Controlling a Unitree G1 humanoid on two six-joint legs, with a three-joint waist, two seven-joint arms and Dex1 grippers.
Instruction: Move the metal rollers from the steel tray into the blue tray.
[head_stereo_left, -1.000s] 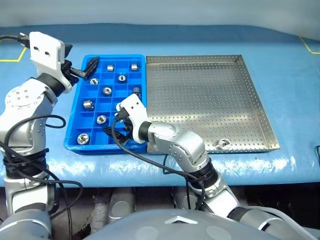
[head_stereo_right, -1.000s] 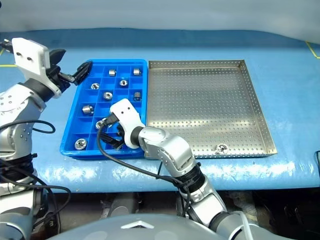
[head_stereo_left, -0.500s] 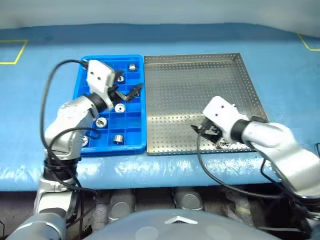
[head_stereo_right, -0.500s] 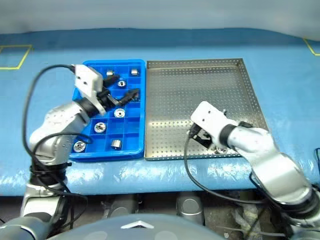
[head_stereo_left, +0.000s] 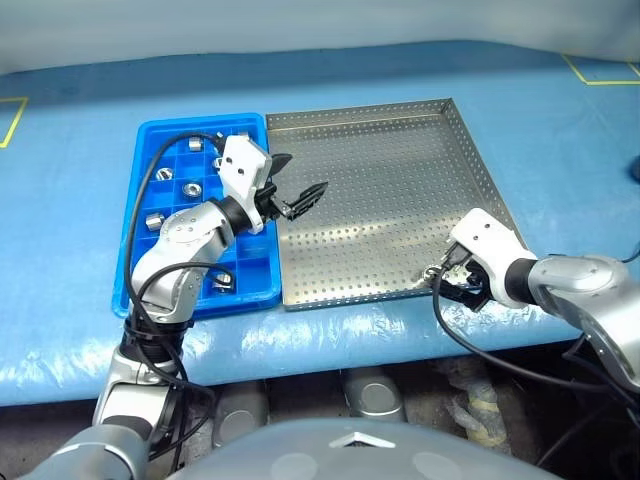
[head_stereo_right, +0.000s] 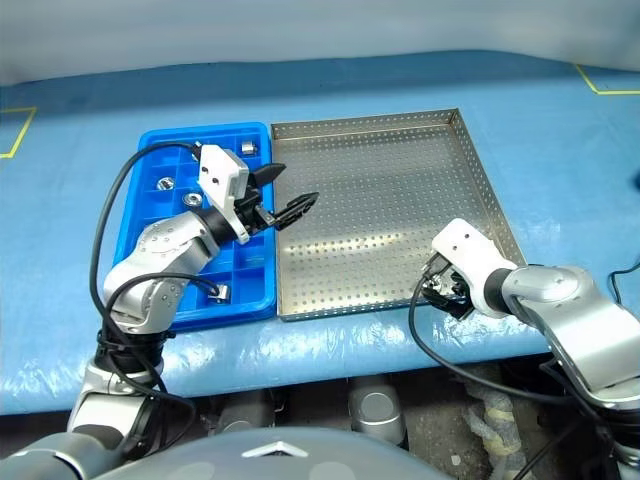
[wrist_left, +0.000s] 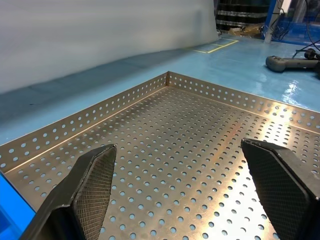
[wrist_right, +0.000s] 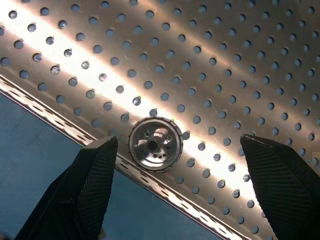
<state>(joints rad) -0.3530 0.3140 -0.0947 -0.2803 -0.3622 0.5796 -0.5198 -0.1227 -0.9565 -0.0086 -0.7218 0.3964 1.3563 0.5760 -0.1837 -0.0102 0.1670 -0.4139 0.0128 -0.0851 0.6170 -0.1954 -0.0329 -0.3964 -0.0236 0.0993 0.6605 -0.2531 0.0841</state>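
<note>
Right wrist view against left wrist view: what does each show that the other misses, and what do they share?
Right wrist view: one metal roller lying on the steel tray close to its rim, between the open fingers of the right tool, with blue surface past the rim.

Left wrist view: the tray's far corner with no roller in sight, blue table beyond, and a dark device lying on it.

Both: perforated steel tray under a wide-open tool; the left tool holds nothing.

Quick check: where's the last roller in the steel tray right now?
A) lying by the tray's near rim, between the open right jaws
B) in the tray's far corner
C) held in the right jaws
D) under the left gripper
A: the roller lies on the steel tray against its near rim, untouched, between the open jaws of the right gripper.
</note>
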